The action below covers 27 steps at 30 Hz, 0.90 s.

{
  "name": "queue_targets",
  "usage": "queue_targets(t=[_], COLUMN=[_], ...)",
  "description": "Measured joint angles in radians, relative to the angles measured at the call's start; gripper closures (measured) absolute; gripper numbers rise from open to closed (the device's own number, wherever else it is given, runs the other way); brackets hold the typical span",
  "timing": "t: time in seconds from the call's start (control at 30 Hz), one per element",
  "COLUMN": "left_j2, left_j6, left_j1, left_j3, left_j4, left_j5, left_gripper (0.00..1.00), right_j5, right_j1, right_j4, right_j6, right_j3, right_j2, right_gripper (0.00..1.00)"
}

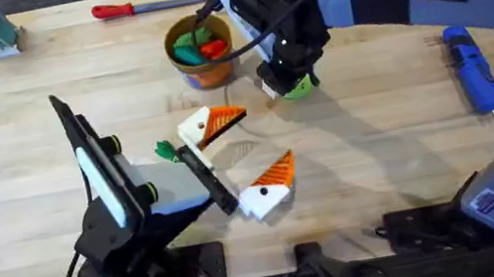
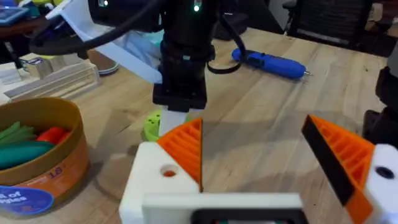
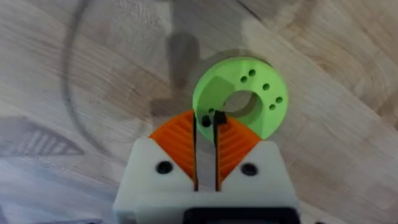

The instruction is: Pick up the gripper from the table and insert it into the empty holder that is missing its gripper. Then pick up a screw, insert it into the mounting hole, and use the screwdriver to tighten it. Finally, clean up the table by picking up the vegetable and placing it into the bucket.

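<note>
Right gripper (image 3: 206, 134): pads drawn narrow over the green holed disc (image 3: 208, 90), we judge to lift a screw; whether one is pinched, we cannot tell. Left gripper (image 1: 250, 143): spread wide, empty, presented for fastening. Screwdriver (image 1: 470, 71): lying on the table (image 1: 382, 166), well apart.

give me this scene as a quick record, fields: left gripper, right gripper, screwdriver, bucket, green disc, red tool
left gripper: open, low over the table, both orange pads in place
right gripper: nearly shut over the green disc's rim; whether it grips it, cannot tell
screwdriver: lying on the table at the right, untouched
bucket: upright beside the right gripper, green and red toy pieces inside
green disc: flat on the table, ring with small holes
red tool: lying at the far edge
</note>
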Motion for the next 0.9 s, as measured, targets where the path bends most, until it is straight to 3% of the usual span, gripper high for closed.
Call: queue_targets(t=[0.23, 0.37, 0.9], left_j2=[0.0, 0.0, 0.0], left_j6=[0.0, 0.0, 0.0], left_j1=[0.0, 0.0, 0.0], left_j3=[0.0, 0.0, 0.0], left_j4=[0.0, 0.0, 0.0], left_j5=[0.0, 0.0, 0.0], left_gripper=[0.008, 0.008, 0.008], right_j5=[0.0, 0.0, 0.005], right_j1=[0.0, 0.0, 0.0], right_j4=[0.001, 0.001, -0.032], right_j6=[0.003, 0.004, 0.004], right_j3=[0.0, 0.0, 0.028], right_j2=[0.0, 0.0, 0.0], right_gripper=[0.891, 0.989, 0.995])
